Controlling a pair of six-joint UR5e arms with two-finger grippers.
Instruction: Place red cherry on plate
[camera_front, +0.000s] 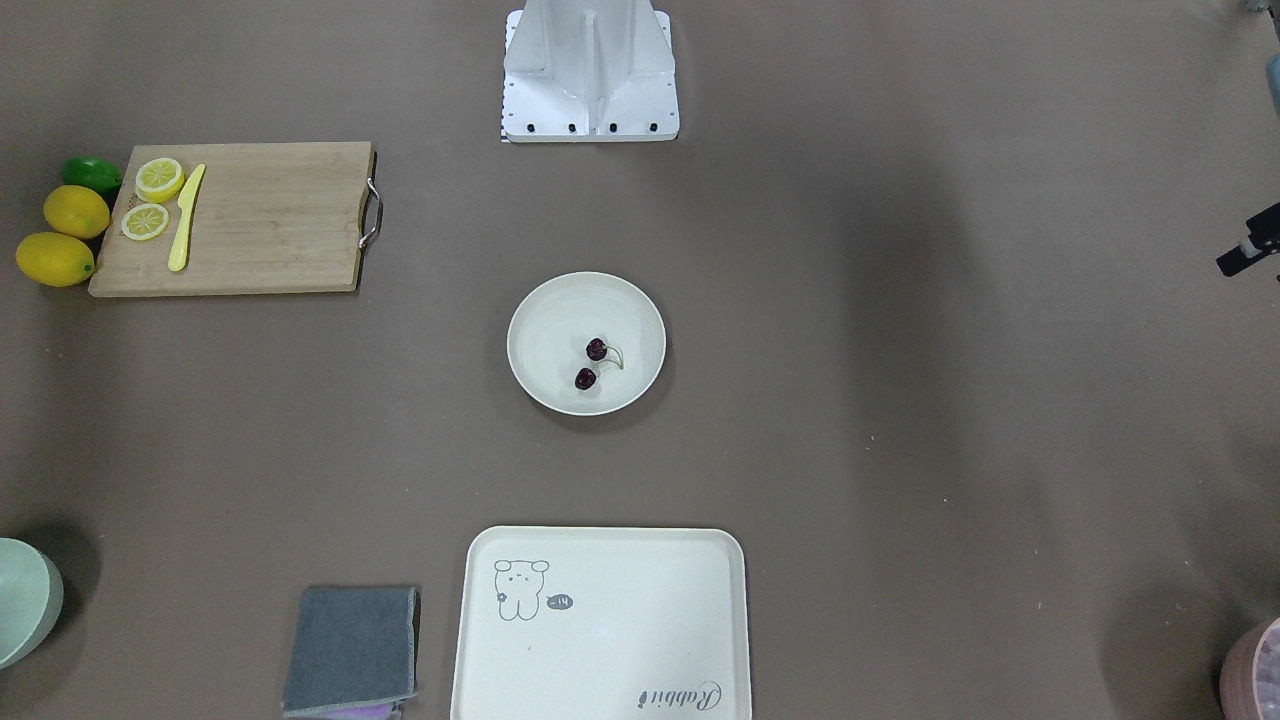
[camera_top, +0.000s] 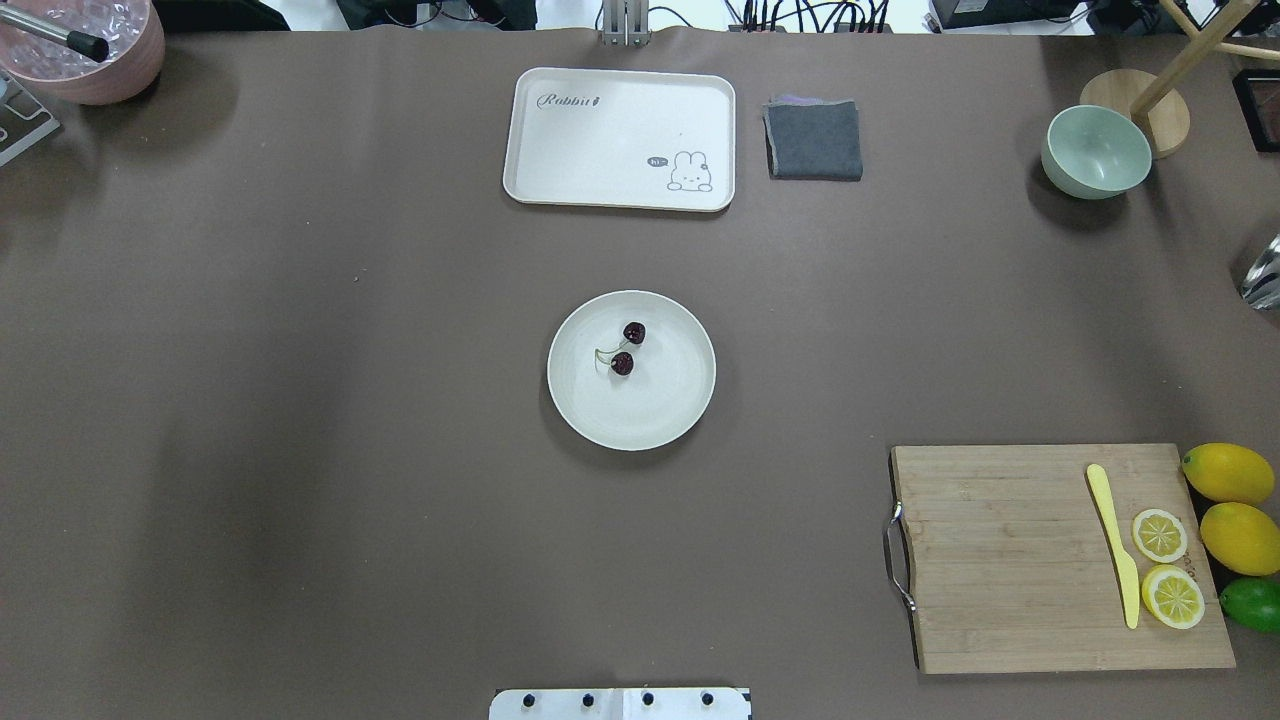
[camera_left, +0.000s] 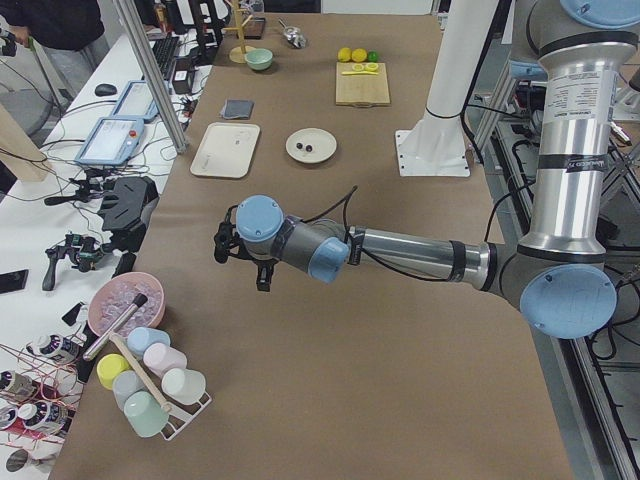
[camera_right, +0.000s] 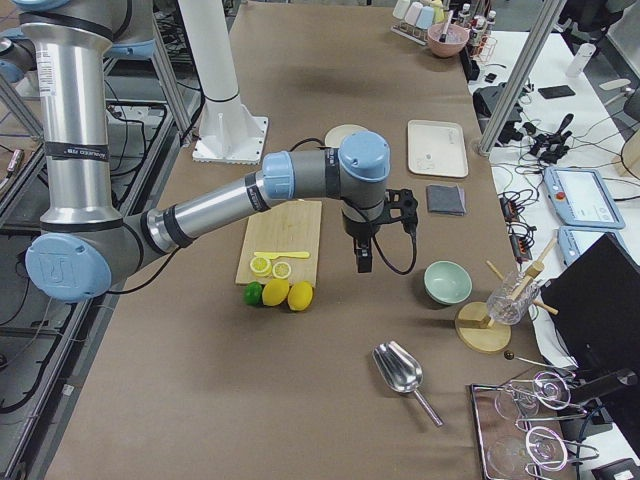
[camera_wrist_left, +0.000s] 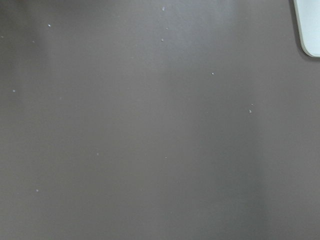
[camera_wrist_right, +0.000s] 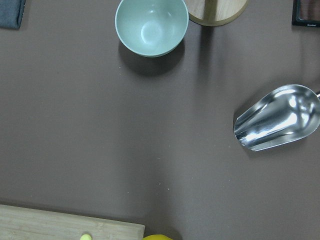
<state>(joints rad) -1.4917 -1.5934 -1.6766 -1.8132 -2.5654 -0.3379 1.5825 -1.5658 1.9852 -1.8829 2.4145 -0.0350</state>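
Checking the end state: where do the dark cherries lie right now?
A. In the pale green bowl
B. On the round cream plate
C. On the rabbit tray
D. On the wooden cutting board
B: in the overhead view the red cherry pair, joined by its stems, lies inside the rim of the plate at the middle of the table.

red cherry: dark maroon | plate: plain cream-white | table: brown

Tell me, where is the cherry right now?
In the overhead view the red cherry lies on the plate in the centre, just below the rabbit tray.
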